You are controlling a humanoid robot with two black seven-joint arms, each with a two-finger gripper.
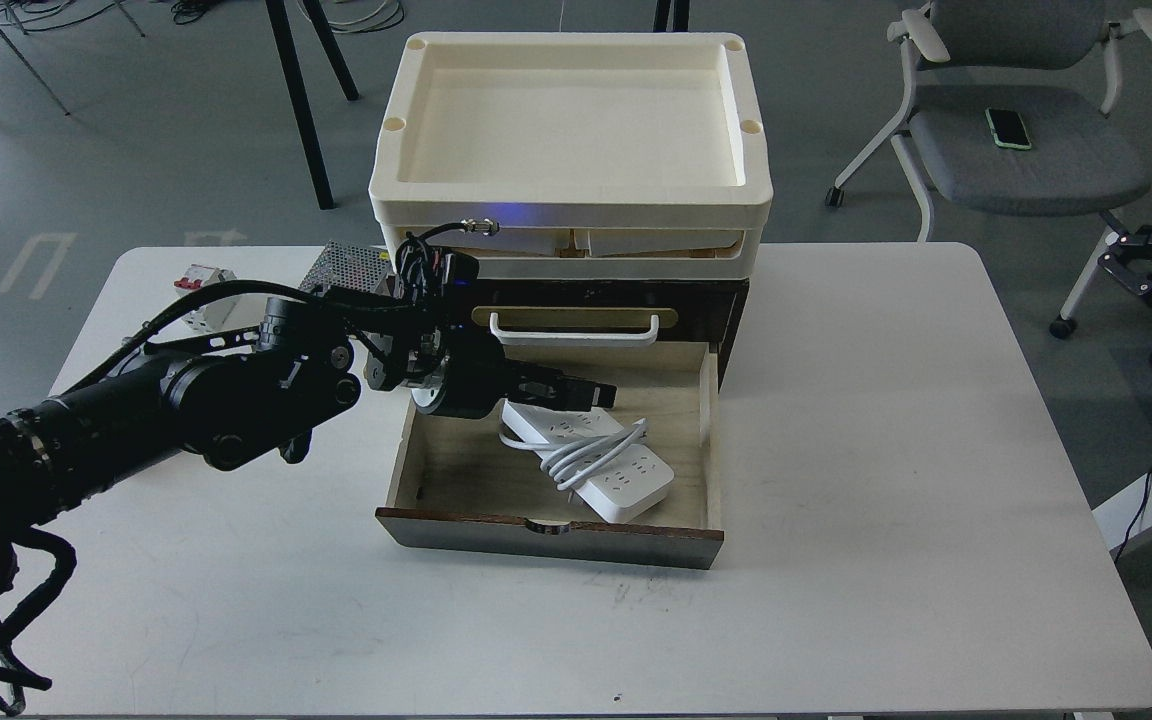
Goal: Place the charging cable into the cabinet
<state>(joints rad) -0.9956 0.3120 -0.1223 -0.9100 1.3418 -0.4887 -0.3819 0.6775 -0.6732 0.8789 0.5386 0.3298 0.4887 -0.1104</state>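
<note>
The charging cable (604, 468), a white power strip with its cord looped over the middle, lies flat and slantwise in the open pale wood drawer (456, 470) of the dark brown cabinet (728, 310). My left gripper (591, 392) hovers over the drawer's back left part, just above the strip's far end. Its fingers are apart and hold nothing. A dark part at the right edge looks like my right gripper (1136, 265), beyond the table; its fingers cannot be told apart.
Cream trays (576, 205) are stacked on the cabinet above a white handle (576, 333). A perforated grey box (344, 268) and a small circuit breaker (204, 288) sit on the white table (886, 450) behind my left arm. A chair (1026, 150) with a phone (1008, 128) stands at the back right.
</note>
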